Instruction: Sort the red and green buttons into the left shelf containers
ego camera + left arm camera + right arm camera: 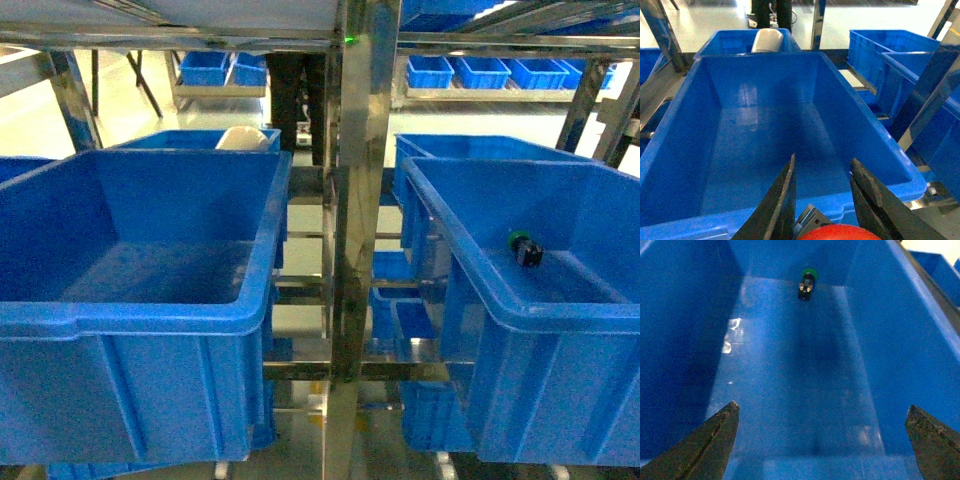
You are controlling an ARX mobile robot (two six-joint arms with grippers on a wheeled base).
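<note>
Right up close in our left wrist view, the left claw (822, 192) has two dark, pointed fingers (781, 200) that come in on a round, shiny red button (840, 233) — we are gripping it, and a bit of grey metal shows beside the red cap. It hangs just over the near rim of a big blue bin (670, 145). This bin is deep, with smooth plastic walls, a thick rolled edge and a flat floor that shines a little.

Our right wrist view looks down into another big blue bin (910, 335). The right claw (822, 432) is spread wide, one rough dark tip at each bottom corner, with nothing between them. Far off on the bin floor, near the back wall, lies the green button (808, 282) — green cap to the back, black body toward us.

Our head view shows both bins at once: the one with nothing on its floor (120, 310) on the left, the one with the green button (524, 247) on the right (480, 290). A shiny metal post (355, 250) stands between them. Only here do we see small blue bins (480, 72) on far shelves. A white curved thing (245, 139) sits in a bin behind the left one. The head view shows neither claw; the red button shows only in the left wrist view.
</note>
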